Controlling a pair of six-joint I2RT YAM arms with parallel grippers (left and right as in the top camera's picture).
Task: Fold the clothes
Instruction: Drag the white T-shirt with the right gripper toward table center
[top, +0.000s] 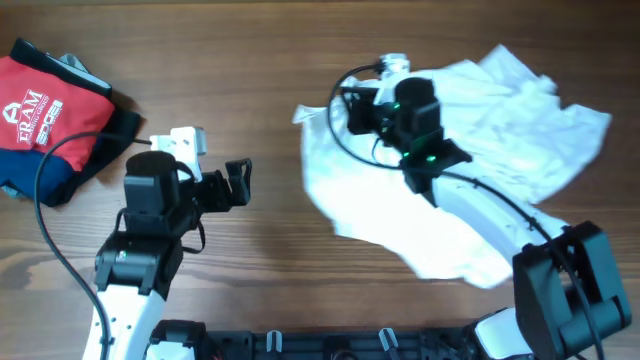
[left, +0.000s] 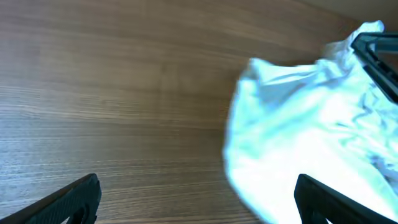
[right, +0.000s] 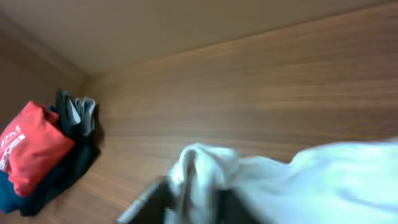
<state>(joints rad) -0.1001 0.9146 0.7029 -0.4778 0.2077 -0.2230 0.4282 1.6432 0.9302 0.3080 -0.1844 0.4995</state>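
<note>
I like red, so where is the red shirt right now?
In the overhead view, the red folded garment lies on the table's far left side, on top of a navy garment, well away from the white shirt on the right.

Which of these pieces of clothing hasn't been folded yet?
The white shirt, lying rumpled and spread out on the right. The red garment with the white logo and the navy garment under it sit folded at the left.
</note>
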